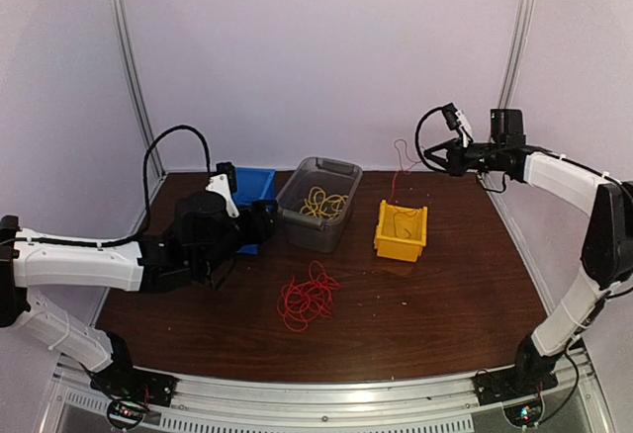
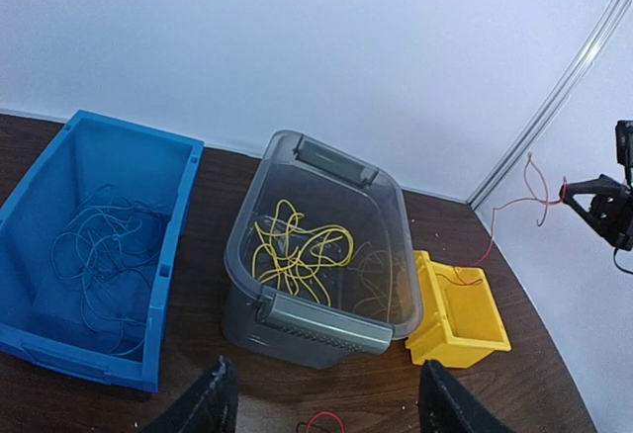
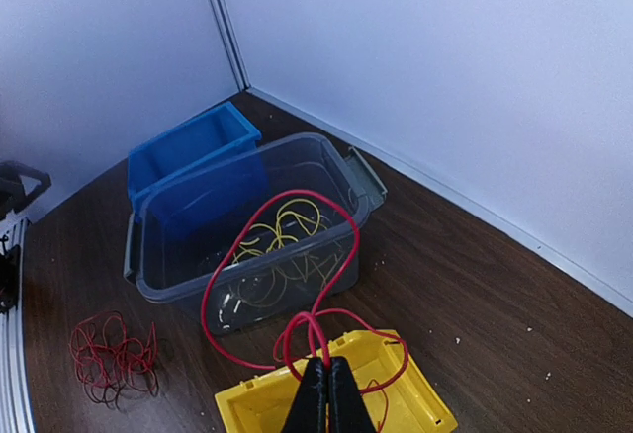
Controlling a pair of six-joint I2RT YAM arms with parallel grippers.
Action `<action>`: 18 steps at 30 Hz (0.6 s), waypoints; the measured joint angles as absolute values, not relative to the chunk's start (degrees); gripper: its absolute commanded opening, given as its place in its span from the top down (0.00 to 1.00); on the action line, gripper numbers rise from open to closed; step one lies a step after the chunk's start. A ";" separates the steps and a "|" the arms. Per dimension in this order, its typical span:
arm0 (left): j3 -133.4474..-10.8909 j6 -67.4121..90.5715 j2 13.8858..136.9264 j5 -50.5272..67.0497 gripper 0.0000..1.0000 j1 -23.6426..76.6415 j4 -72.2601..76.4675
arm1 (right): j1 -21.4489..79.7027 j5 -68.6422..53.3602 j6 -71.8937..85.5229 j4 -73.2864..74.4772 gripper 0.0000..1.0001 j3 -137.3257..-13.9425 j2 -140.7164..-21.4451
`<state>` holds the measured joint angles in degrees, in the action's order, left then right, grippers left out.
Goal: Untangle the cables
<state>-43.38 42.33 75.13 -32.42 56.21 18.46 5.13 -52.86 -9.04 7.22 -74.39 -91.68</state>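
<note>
The cables [image 1: 309, 300] sit in four places. A red tangle [image 3: 111, 354] lies loose on the brown table [image 1: 445, 304], in front of the grey bin [image 1: 315, 233] and well apart from both grippers. Yellow cables [image 2: 292, 250] are coiled on the floor of that grey bin. One red cable [image 3: 287, 194] is pinched in the right gripper [image 3: 324, 372], whose fingers are pressed fully together on it. It hangs in loops and its lower part drops into the yellow bin [image 1: 401, 247].

Only the left wrist view looks into the blue bin [image 2: 89, 364], where thin blue cables [image 2: 99, 255] are spread on the floor; from above, the left arm hides much of that bin. The right wrist view shows the grip itself most closely, with the wire running up between the closed fingertips. The top view alone takes in both arms and the whole red tangle.

The left arm reaches forward well above the table. The left gripper [image 1: 265, 223] sits just in front of the blue bin and beside the grey bin's near left corner, pointing toward the back wall. Its fingers [image 2: 213, 403] stand wide apart with nothing between them. The right arm is raised high, its forearm stretched level toward the left, with its gripper held up above the yellow bin.
</note>
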 measured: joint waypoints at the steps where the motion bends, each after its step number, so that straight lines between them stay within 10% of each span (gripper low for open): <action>1: -43.38 42.33 75.16 -32.45 0.37 56.21 18.46 | 5.13 -52.25 -10.31 8.34 1.00 -74.56 -92.77; 18: -42.26 42.57 75.22 -32.62 0.37 56.21 18.31 | 10.52 -34.79 -23.00 24.88 1.00 -78.89 -110.17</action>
